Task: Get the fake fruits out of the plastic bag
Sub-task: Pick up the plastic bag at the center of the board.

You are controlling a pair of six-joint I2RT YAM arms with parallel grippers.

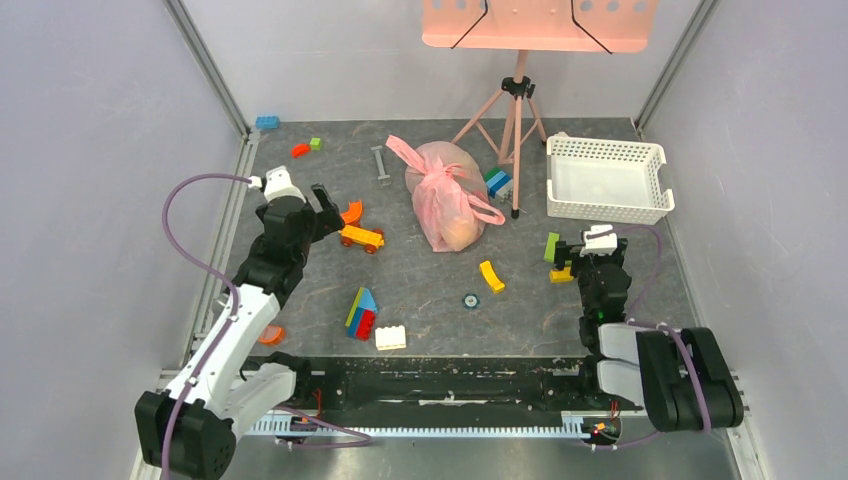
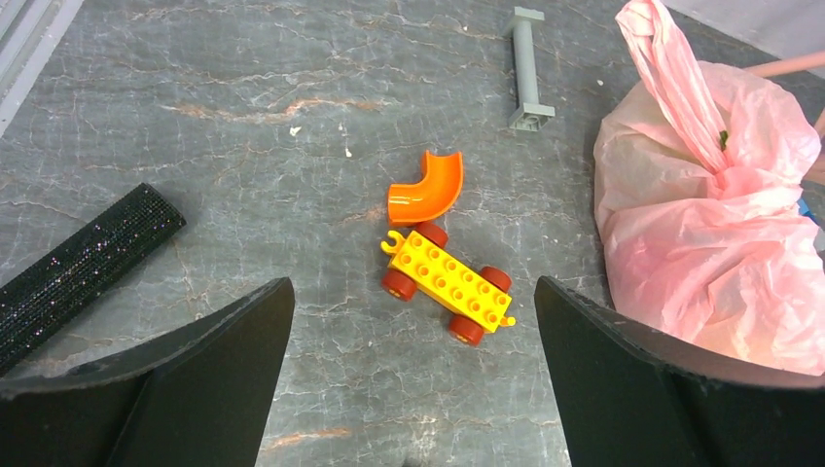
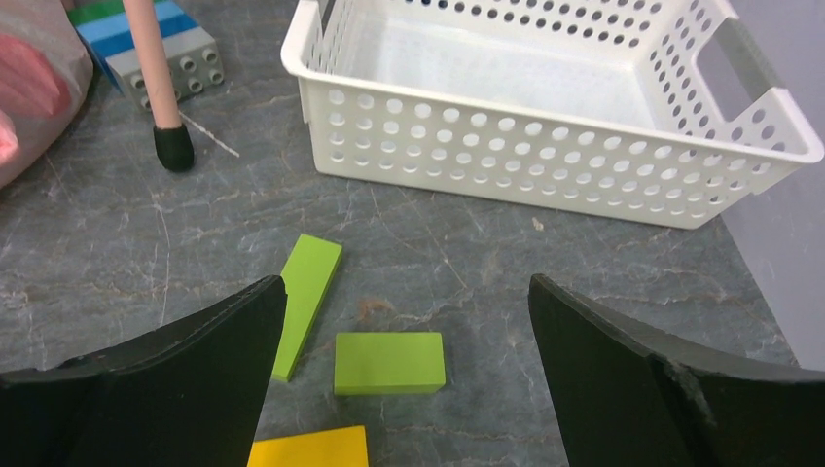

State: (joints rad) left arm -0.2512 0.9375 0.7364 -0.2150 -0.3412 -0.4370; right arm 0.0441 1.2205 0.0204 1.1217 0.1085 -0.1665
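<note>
The pink plastic bag (image 1: 446,196) lies knotted in the middle far part of the table, with its handle loops sticking out. The fake fruits are inside it; only a yellowish shape shows through the plastic. In the left wrist view the plastic bag (image 2: 715,229) is at the right edge. My left gripper (image 1: 322,208) is open and empty, above the table left of the bag; its jaws stand wide apart over the yellow wheeled brick and the orange curved piece. My right gripper (image 1: 583,255) is open and empty, low over flat green blocks (image 3: 389,362), right of the bag.
A white lattice basket (image 1: 605,178) stands at the far right. A pink tripod (image 1: 512,120) stands behind the bag. A yellow wheeled brick (image 2: 447,283) and an orange curved piece (image 2: 426,188) lie left of the bag. Loose blocks (image 1: 363,313) are scattered about.
</note>
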